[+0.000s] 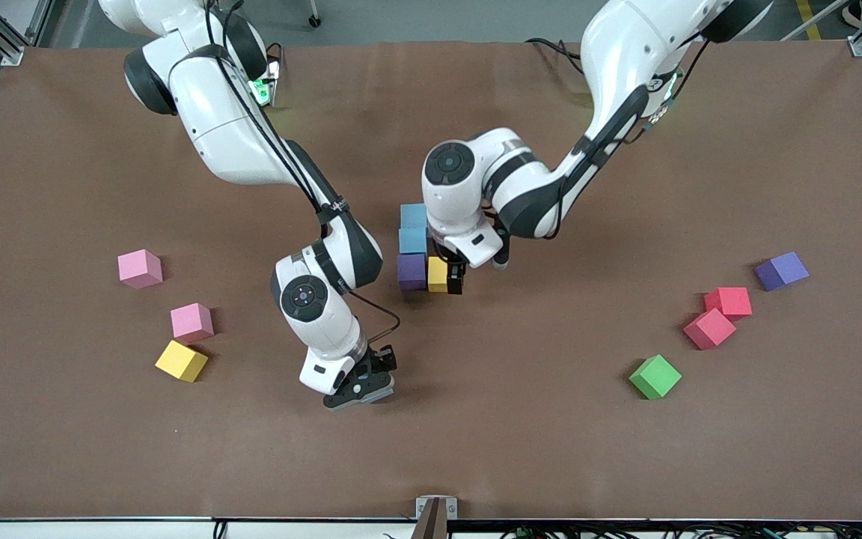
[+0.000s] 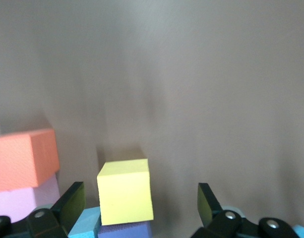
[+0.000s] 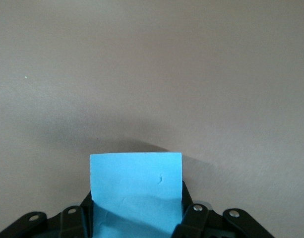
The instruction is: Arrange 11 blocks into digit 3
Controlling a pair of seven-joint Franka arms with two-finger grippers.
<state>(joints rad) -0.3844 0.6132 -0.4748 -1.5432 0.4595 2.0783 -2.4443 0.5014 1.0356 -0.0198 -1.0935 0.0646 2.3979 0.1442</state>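
Two light blue blocks (image 1: 414,227), a purple block (image 1: 411,271) and a yellow block (image 1: 438,274) stand together at mid-table. My left gripper (image 1: 444,277) is open over the yellow block (image 2: 124,191), one finger on each side with a gap. The purple block (image 2: 124,230) touches the yellow one. My right gripper (image 1: 362,389) is low over bare table nearer the front camera, shut on a light blue block (image 3: 136,188).
Two pink blocks (image 1: 139,268) (image 1: 191,322) and an orange-yellow block (image 1: 180,361) lie toward the right arm's end. A purple block (image 1: 781,270), two red blocks (image 1: 728,301) (image 1: 709,328) and a green block (image 1: 655,376) lie toward the left arm's end. An orange block (image 2: 23,158) and a lilac block (image 2: 20,201) show beside the cluster.
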